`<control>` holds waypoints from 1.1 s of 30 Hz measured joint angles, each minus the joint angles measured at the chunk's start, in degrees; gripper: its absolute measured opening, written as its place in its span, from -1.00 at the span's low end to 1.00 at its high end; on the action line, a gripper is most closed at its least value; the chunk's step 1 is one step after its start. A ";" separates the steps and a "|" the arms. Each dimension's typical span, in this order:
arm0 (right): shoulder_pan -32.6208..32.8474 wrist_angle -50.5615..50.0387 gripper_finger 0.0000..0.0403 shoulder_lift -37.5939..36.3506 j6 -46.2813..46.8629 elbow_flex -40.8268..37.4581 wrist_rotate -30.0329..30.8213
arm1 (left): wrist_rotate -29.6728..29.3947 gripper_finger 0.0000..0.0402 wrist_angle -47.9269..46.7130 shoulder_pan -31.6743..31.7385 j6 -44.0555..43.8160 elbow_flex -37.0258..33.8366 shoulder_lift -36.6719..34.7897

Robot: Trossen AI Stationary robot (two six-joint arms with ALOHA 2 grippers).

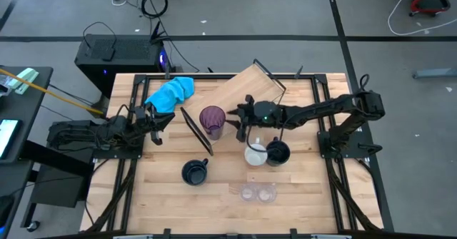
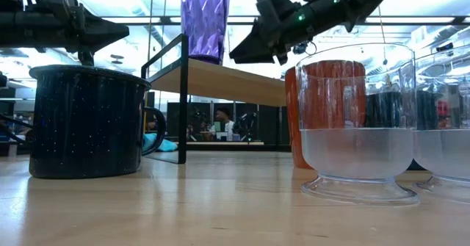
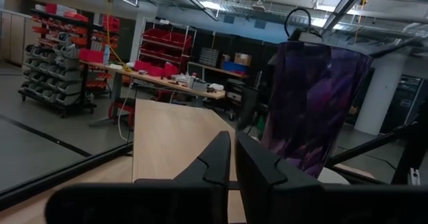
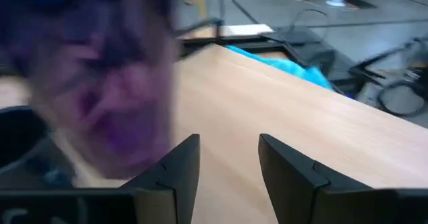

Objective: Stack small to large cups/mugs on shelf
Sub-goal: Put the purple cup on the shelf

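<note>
The purple tumbler [image 1: 212, 120] stands upright on the light wooden shelf board [image 1: 246, 89]; the low view shows its base [image 2: 204, 51] on the board [image 2: 235, 81]. My right gripper [image 1: 237, 118] is open and empty just right of the tumbler, which shows beside its fingers [image 4: 100, 90], not between them. My left gripper [image 1: 154, 129] is shut and empty left of the shelf, pointing at the tumbler [image 3: 307, 110]. An orange-red mug [image 1: 255, 154], a navy mug [image 1: 278, 153], another navy mug [image 1: 194, 172] and two clear cups [image 1: 258, 192] stand on the tabletop.
A bright blue cloth [image 1: 171, 92] lies at the table's far left, behind the shelf's black frame end [image 1: 196, 130]. In the low view the near navy mug [image 2: 84, 121] and the clear cups [image 2: 360, 128] stand in front. Bare planks lie along the near edge [image 1: 143, 203].
</note>
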 joint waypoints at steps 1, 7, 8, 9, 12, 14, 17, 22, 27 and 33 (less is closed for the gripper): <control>-0.37 0.05 -0.21 0.02 0.08 0.00 -0.08 | -0.02 -0.85 0.06 0.00 0.00 0.00 -0.02; -0.35 3.29 -0.21 1.11 -0.84 -0.02 -0.76 | -0.01 -0.81 -0.04 0.01 0.02 0.01 -0.01; -0.24 3.97 -0.21 1.35 -0.94 0.04 -0.84 | 0.00 -0.80 0.00 0.02 0.00 0.00 -0.02; -0.08 3.92 -0.21 1.40 -1.04 -0.01 -0.95 | -0.02 -0.80 0.00 0.00 0.00 0.02 -0.02; 0.03 4.66 -0.21 1.47 -1.63 0.00 -1.30 | -0.01 -0.80 -0.10 0.00 0.00 0.00 0.00; 0.03 4.55 -0.21 1.62 -1.54 0.00 -1.34 | -0.01 -0.81 -0.11 0.00 0.02 0.01 0.00; 0.01 5.08 -0.21 1.65 -1.55 0.00 -1.77 | 0.00 -0.83 -0.09 0.00 0.00 0.00 0.00; 0.03 6.39 -0.21 1.65 -1.52 0.00 -3.26 | -0.01 -0.85 -0.09 0.00 0.01 0.01 -0.02; 0.03 7.17 -0.21 1.64 -1.52 0.00 -4.23 | -0.02 -0.82 -0.09 0.01 0.02 0.01 -0.02; 0.05 7.39 -0.21 1.64 -1.49 0.00 -4.85 | -0.02 -0.80 -0.09 0.00 0.00 0.00 -0.02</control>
